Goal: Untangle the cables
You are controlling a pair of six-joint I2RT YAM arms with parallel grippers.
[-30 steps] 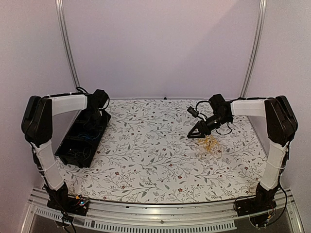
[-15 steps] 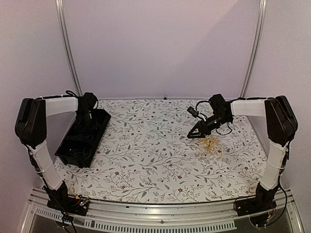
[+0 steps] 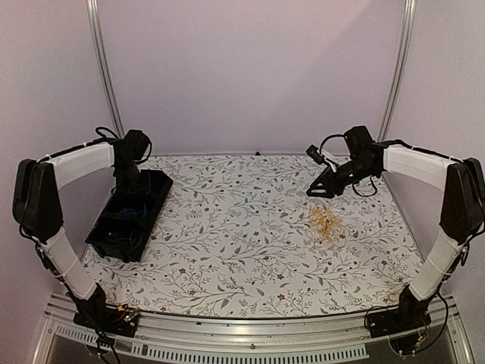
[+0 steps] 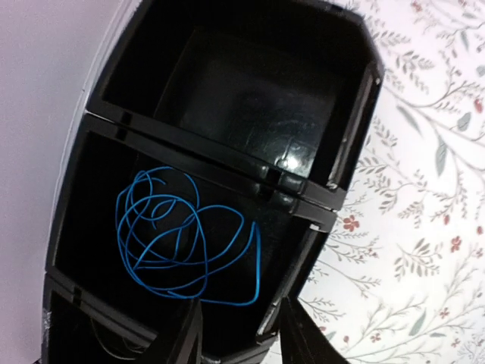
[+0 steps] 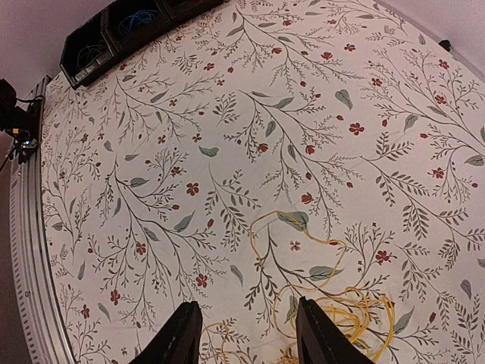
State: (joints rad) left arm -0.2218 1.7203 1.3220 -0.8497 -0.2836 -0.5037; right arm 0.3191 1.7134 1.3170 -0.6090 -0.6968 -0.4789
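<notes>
One black tray, one blue cable coil, one yellow cable tangle, two pincers.

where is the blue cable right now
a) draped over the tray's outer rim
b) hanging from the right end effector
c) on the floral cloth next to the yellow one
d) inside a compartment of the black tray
d: the left wrist view shows the blue cable coiled on the floor of a compartment of the black tray, while the yellow cable lies apart, out on the floral cloth.
</notes>
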